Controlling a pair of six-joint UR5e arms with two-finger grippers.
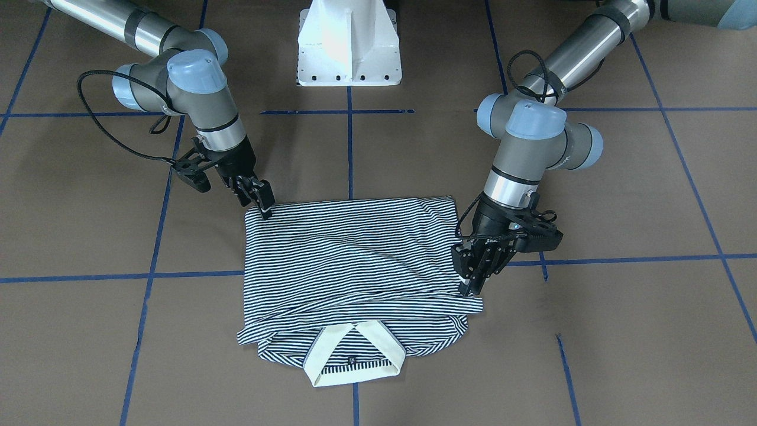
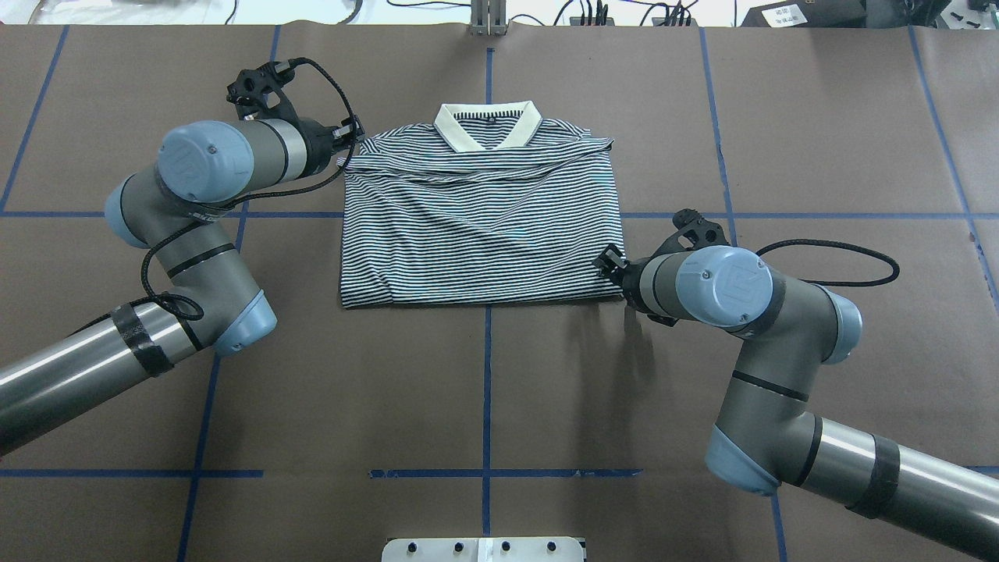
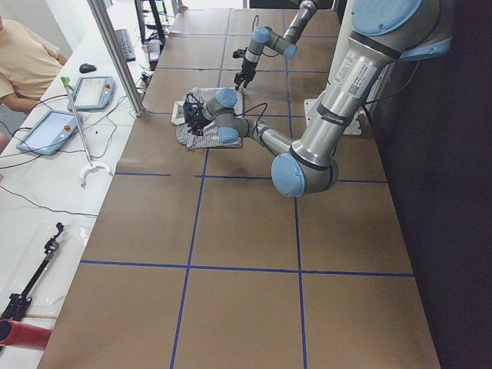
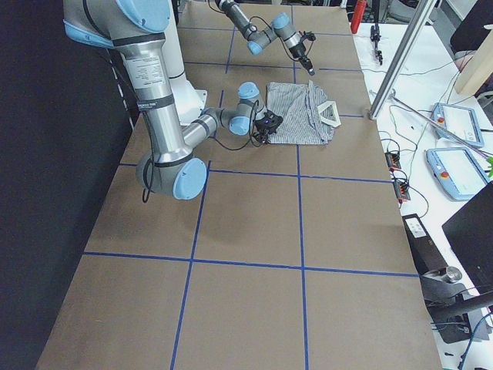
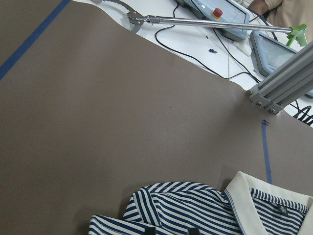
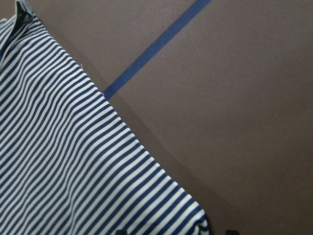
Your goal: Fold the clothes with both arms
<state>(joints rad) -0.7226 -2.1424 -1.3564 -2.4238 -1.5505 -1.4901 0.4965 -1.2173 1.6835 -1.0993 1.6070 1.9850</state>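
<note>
Left gripper (image 1: 470, 287) tilted down at shirt's (image 1: 349, 254) collar-end corner, jaws slightly apart, right gripper (image 1: 265, 207) at opposite corner, jaws wide.

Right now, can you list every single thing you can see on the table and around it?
polo shirt: one, navy-and-white stripes with cream collar, folded mid-table.
table: one, brown, under everything.
tape lines: several, blue, gridding the table.
pedestal base: one, white, between the arms.
control pads: two, grey with blue screens, on the white side bench.
person: one, beige top, at the bench.
arms: two, grey and silver with light-blue caps, either side of the shirt.
left claw: one, black, at the shirt's collar-end corner.
right claw: one, black, at the shirt's hem corner.
</note>
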